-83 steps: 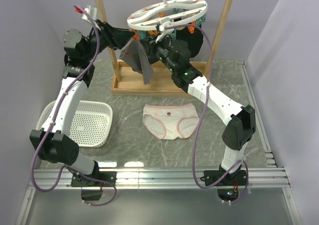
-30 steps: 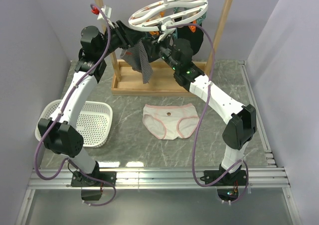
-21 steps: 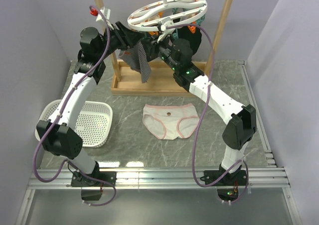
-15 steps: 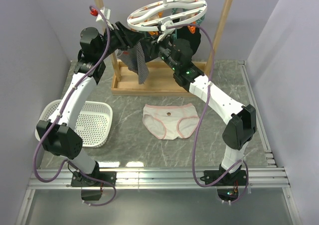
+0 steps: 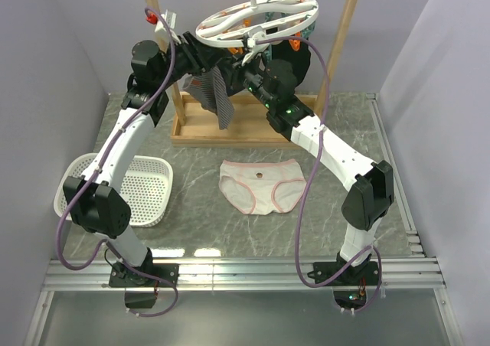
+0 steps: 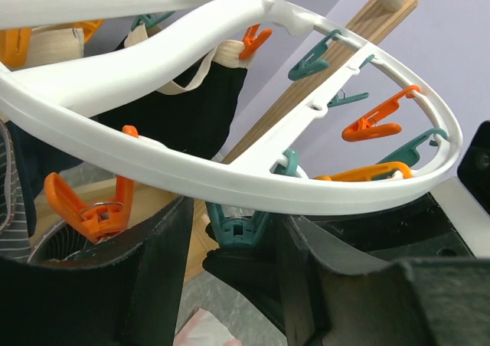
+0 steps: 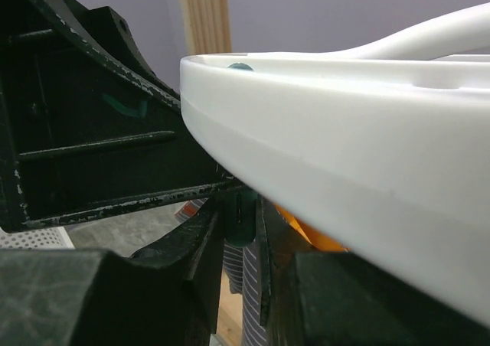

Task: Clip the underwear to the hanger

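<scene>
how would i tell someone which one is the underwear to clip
Start at the wooden rack at the back of the table; just in front of its base lies the underwear, spread flat. It alone is pale with pink trim; the striped cloth and dark garments hang above.

left arm (image 5: pixel 122 143) and right arm (image 5: pixel 329 151) crowding hanger (image 5: pixel 208 32) rim, teal clip (image 7: pixel 239 212) filling right fingers' (image 7: pixel 195 273) gap, underwear (image 5: pixel 259 185) unobstructed from above

Pincer (image 7: pixel 241 207) pinching teal clip (image 7: pixel 240 225) beneath white hanger (image 7: pixel 344 155) rim.
</scene>
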### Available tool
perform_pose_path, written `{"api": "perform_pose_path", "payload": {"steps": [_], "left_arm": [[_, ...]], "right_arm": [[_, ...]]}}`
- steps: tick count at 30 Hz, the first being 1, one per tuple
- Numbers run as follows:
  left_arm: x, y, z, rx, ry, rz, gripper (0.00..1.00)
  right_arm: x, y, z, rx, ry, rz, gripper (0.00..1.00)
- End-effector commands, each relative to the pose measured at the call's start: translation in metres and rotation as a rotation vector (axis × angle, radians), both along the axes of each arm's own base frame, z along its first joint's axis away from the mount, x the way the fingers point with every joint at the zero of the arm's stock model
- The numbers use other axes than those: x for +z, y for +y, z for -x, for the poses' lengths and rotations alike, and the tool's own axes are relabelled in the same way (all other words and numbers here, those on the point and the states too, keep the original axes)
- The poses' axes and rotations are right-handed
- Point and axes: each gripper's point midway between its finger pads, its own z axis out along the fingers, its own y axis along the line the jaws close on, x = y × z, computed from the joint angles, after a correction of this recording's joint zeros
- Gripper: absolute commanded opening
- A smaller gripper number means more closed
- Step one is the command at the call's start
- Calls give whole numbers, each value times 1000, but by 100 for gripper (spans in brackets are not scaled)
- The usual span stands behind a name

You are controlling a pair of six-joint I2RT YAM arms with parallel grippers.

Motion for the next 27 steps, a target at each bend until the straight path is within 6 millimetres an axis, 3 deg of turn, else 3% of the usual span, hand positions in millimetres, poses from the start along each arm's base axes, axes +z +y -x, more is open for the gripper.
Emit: {"api": "perform_pose_path", "payload": {"steps": [1, 13, 20, 27], "left_arm": [[41, 1, 5, 11, -100, 60, 50], [59, 8, 15, 30, -159, 152, 51], [53, 18, 11, 93, -169, 220, 50], [60, 28, 22, 122, -229, 289, 45]], "right_arm": [[31, -5, 13, 20, -59, -47, 0], [26, -6, 15, 15, -48, -41, 0], [24, -6, 14, 17, -40, -42, 0], [22, -4, 14, 20, -36, -42, 0]]}}
